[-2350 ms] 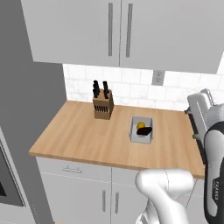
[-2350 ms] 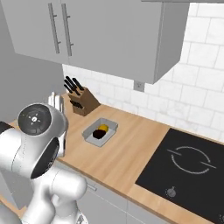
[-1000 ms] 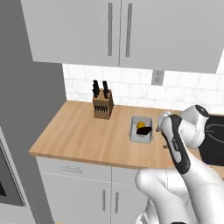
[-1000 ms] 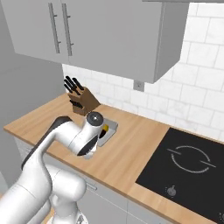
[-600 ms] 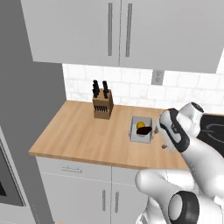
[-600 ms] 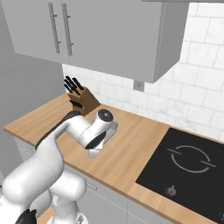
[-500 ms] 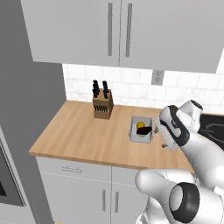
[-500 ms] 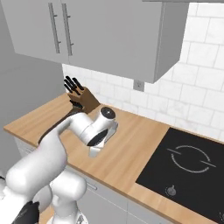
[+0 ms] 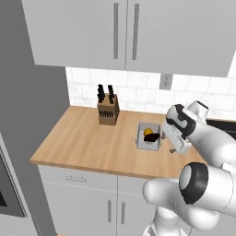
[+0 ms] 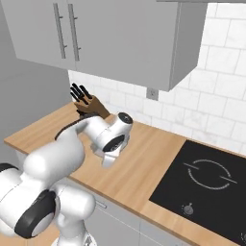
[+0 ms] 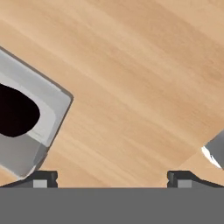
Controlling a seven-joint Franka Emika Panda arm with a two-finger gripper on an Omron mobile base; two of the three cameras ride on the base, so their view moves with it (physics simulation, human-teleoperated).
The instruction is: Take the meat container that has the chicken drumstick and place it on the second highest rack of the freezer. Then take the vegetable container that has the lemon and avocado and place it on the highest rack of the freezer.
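Vegetable container (image 9: pixel 149 136) with lemon (image 9: pixel 148 132), avocado (image 9: pixel 151 137), on counter (image 9: pixel 92 140)

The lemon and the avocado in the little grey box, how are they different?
The lemon is bright yellow-orange; the avocado is nearly black. The lemon looks round; the avocado looks longer and oval. The lemon lies nearer the tiled wall, the avocado nearer the counter's front. Both are small, similar in size, and share the same grey box.

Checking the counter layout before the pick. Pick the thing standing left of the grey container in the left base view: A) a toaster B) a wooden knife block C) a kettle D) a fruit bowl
B: the wooden knife block with dark handles stands on the counter, left of the grey container.
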